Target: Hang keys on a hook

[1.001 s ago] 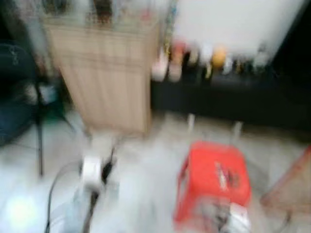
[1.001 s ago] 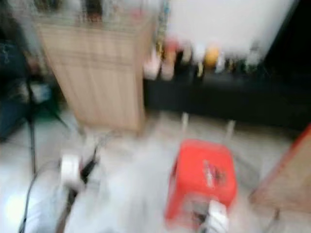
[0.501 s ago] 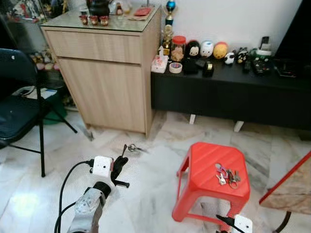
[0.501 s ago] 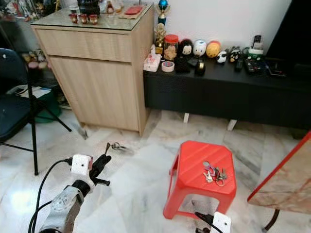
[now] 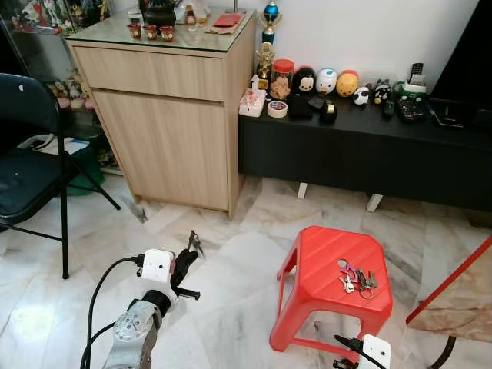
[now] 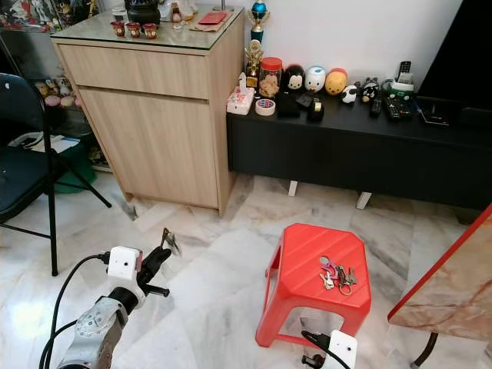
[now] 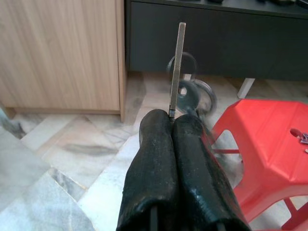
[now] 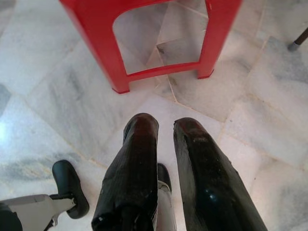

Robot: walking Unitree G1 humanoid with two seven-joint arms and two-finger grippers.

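Note:
My left gripper point(image 5: 183, 265) is well above the marble floor, left of the red stool point(image 5: 327, 261). It is shut on a flat metal key point(image 7: 180, 62) that stands up from the fingertips, with its ring and another key point(image 7: 193, 94) dangling behind. A second bunch of keys point(image 5: 356, 277) lies on top of the stool. My right gripper point(image 8: 166, 126) hangs low in front of the stool, its fingers slightly apart with nothing between them.
A light wooden cabinet point(image 5: 171, 115) stands at the back left, with a long black bench point(image 5: 361, 154) carrying figurines beside it. A black chair point(image 5: 27, 173) is at the far left. A marble-topped table with a red edge point(image 5: 460, 296) juts in at the right.
The view was blurred by camera motion a second ago and is now steady. The left gripper still holds the key; the dangling ring has swung closer to the fingers.

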